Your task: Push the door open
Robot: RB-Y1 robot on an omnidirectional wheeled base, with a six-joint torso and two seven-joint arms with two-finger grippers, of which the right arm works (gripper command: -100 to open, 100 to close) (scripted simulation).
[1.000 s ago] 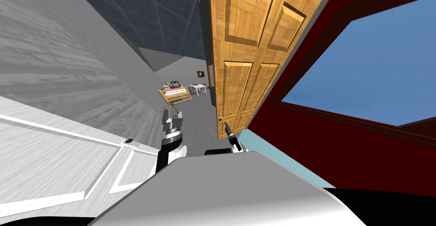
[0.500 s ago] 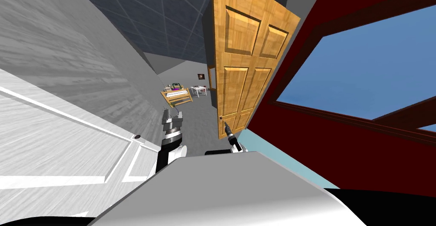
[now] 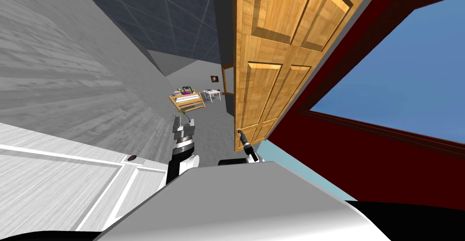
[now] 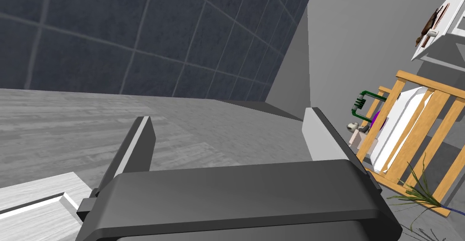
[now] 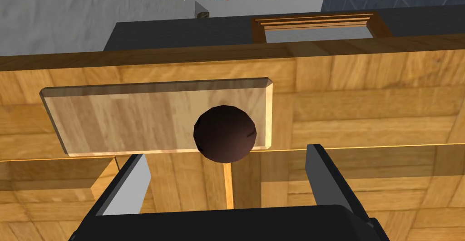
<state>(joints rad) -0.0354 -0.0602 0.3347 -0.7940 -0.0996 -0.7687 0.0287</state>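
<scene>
The wooden door (image 3: 272, 84) stands ajar. Over the last second the whole head view has rolled and closed in, so the base has moved. Whether the door itself swung further is hard to separate from that. The push is judged under way but not finished. The right hand (image 3: 242, 136) is at the door's free edge, fingers spread and empty. The left hand (image 3: 181, 124) is well apart from the door, also spread and empty. The right wrist view adds detail: the dark knob (image 5: 224, 134) lies just beyond the fingers, ungripped.
</scene>
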